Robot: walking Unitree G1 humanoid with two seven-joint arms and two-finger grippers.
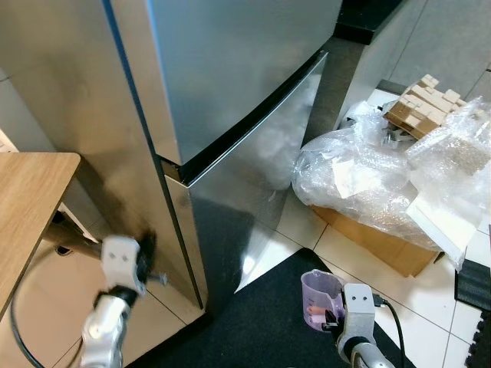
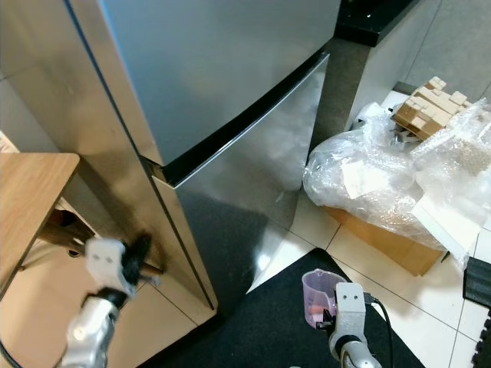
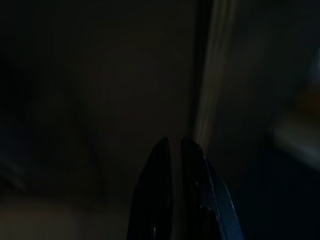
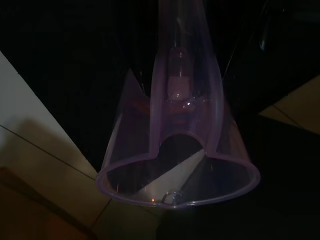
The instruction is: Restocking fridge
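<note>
A closed stainless fridge (image 1: 230, 92) stands ahead; the left gripper (image 3: 175, 165), fingers pressed together and empty, hovers by its lower left corner; the right gripper (image 1: 337, 316) grasps a clear purple measuring cup (image 1: 321, 297) above a black mat (image 1: 261, 322); restocking looks barely begun, doors unopened.

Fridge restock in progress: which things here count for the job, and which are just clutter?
For the job:
fridge, doors closed
clear purple cup in the right gripper
left gripper at the fridge's corner

Lying about:
bubble wrap over a cardboard box
wooden table
black mat
</note>
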